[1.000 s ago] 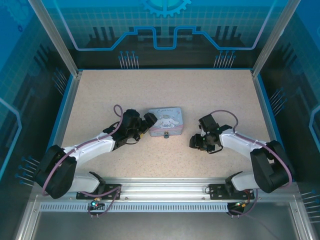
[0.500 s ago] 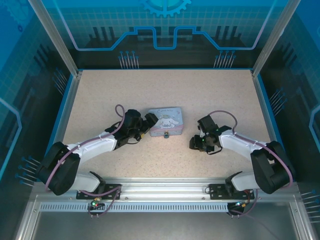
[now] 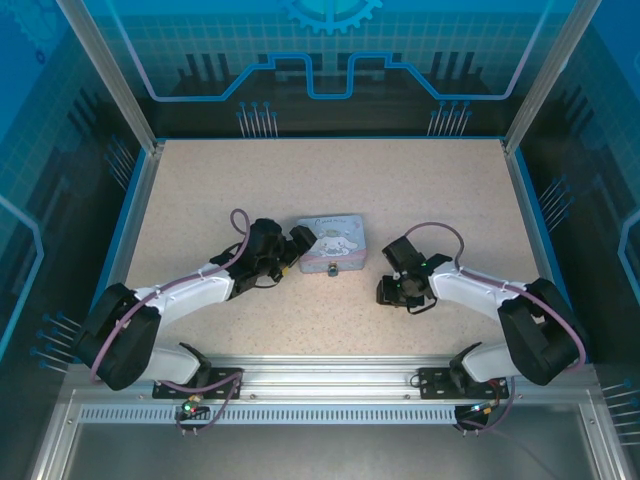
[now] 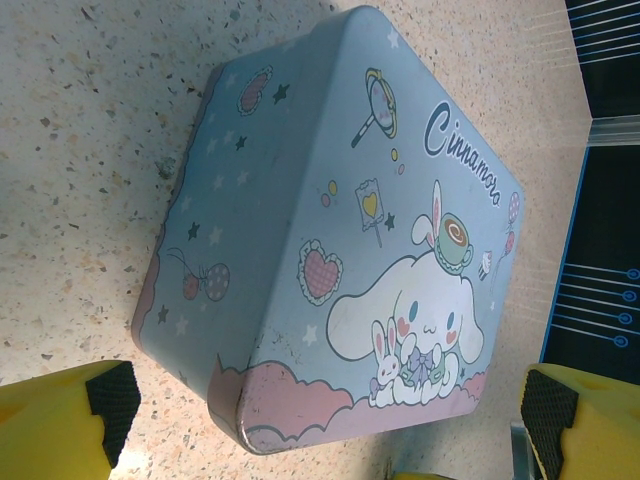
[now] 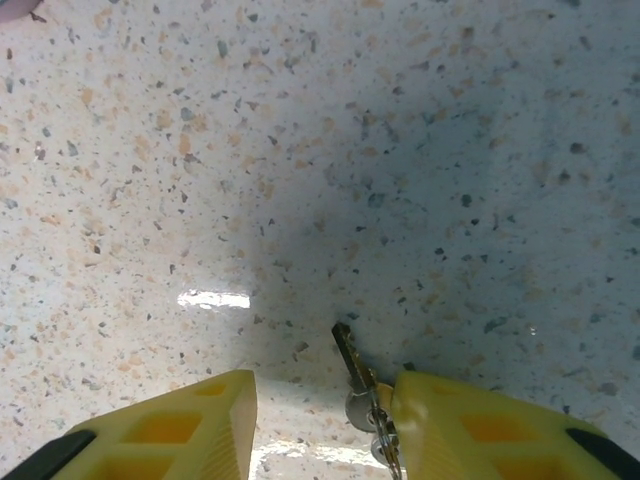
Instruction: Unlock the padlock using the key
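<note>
Padlock (image 3: pixel 332 270) first: a small dark speck on the front wall of the pastel cartoon tin (image 3: pixel 330 238), the side facing the arm bases, in plain sight from above. Key (image 5: pixel 350 362) next: it is off to the tin's right, well apart from it, lying flat on the speckled worktop (image 3: pixel 330 180).

Right gripper (image 3: pixel 388 291) is low over the key. On its wrist camera the key lies between the yellow fingers (image 5: pixel 170 430), blade pointing away, its ringed head tucked against the inner edge of one finger. The jaws stand part-way apart, with bare worktop between the key and the other finger, so they are not pinching it.

Over on the tin's left, the left gripper (image 3: pixel 293 252) hovers by that end of the box. Its jaws are spread wide, with black pads (image 4: pixel 112 398) out at either edge of the wrist view and the tin's lid lying slantwise across the space ahead of them. I can't tell whether either pad touches the tin. Between padlock and key runs a stretch of worktop, and the right gripper's own body hangs over the key's spot in the top view.
</note>
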Controlling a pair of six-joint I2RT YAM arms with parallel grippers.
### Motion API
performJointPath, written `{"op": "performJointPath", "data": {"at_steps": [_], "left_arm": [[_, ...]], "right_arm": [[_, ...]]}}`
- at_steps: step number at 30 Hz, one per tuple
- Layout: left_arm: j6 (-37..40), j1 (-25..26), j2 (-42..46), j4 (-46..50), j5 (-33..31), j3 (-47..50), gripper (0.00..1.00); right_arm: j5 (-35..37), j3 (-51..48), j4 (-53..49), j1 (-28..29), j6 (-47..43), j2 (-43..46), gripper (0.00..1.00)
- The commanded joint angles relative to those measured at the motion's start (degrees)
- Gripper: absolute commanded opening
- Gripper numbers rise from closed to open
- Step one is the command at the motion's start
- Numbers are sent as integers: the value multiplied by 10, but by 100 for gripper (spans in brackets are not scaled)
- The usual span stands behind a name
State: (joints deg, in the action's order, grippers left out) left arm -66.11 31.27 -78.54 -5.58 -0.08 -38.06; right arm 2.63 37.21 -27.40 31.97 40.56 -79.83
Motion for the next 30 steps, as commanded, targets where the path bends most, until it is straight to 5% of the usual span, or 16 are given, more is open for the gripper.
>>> {"op": "performJointPath", "data": {"at_steps": [1,16,30], "left_arm": [[-5,-3,-5,-10,13,1,99],[-7,-3,-2,-8,13,1,99],[-8,-3,0,-6,10,-3,99]], "right_arm": [[21,-6,-45,12,17,-18,38],[38,-19,-51,32,25,-18,26],[40,-23,-38,33,23,-16,1]]}}
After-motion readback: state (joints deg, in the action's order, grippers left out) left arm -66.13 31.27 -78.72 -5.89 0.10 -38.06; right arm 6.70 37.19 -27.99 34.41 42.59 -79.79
